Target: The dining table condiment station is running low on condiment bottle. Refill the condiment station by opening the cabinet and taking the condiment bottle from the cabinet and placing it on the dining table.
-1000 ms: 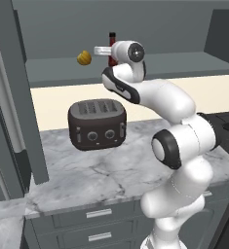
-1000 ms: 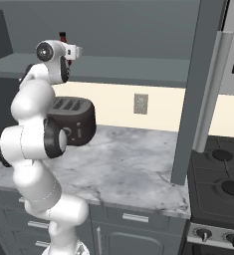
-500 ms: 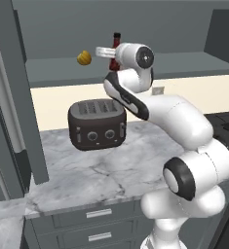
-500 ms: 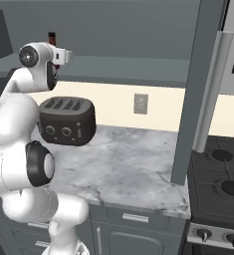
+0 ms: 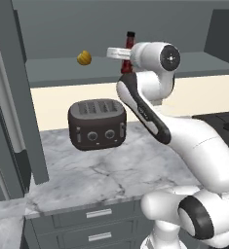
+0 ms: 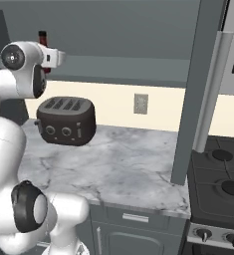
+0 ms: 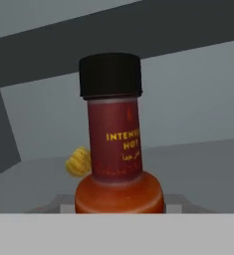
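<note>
The condiment bottle (image 7: 116,139) stands dead centre in the hand view; keep the gripper (image 5: 122,53) level and centred. Whether it's spread or pinching, I cannot tell.

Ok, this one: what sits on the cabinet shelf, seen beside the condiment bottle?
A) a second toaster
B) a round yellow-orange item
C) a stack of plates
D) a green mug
B: the hand view shows a round yellow-orange item just beside the condiment bottle, and the left base view shows that item on the cabinet shelf.
</note>
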